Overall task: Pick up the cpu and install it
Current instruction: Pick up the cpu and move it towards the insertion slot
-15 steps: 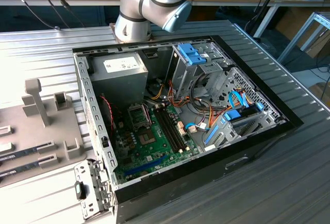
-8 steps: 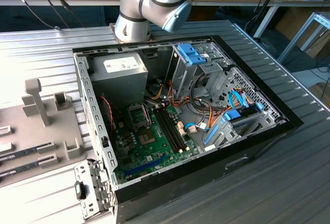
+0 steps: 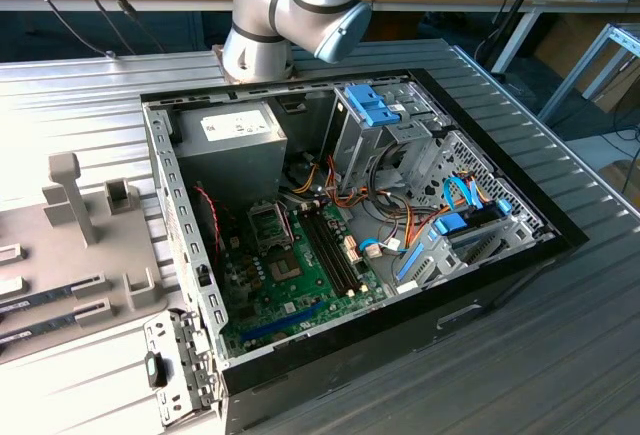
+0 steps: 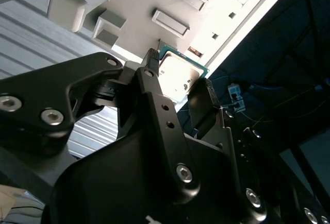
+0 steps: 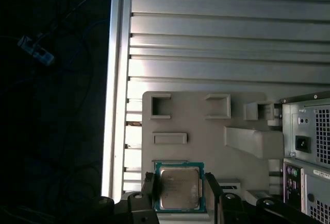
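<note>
Gripper (image 5: 179,178) closed narrow on cpu (image 5: 179,189), fingers (image 4: 150,74) pressing its two opposite edges. Grey fixture plate (image 5: 206,123) directly under gripper, computer case (image 5: 309,147) beside plate.

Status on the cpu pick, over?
Gripper around small square silver-grey cpu chip with green rim, at grey fixture plate. Grip confirmed. Nothing blocking it.
</note>
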Motion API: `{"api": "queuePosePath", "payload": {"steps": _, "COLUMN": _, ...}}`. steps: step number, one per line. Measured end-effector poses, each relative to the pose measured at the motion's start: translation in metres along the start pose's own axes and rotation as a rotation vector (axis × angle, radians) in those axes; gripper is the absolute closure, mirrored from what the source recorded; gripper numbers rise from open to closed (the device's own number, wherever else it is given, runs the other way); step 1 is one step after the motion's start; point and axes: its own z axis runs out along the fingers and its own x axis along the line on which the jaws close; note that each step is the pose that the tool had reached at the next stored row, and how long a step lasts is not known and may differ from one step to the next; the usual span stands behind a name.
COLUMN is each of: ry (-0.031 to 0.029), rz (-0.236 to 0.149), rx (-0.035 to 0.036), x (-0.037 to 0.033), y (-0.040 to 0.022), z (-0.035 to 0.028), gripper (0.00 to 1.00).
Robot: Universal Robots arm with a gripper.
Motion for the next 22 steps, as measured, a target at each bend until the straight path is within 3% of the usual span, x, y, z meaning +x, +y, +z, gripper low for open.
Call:
{"api": "queuePosePath", "payload": {"steps": 7, "ry": -0.0002, "rz": 0.000, "rx": -0.0001, "x": -0.0002, "y": 0.0006, "z": -0.0078, "gripper": 0.53}}
{"api": "queuePosePath", "payload": {"steps": 22, "ry": 0.0001, "rz": 0.000, "rx": 0.0000, "x": -0.0047, "y": 0.0004, "z": -0.0080, "gripper": 0.53}}
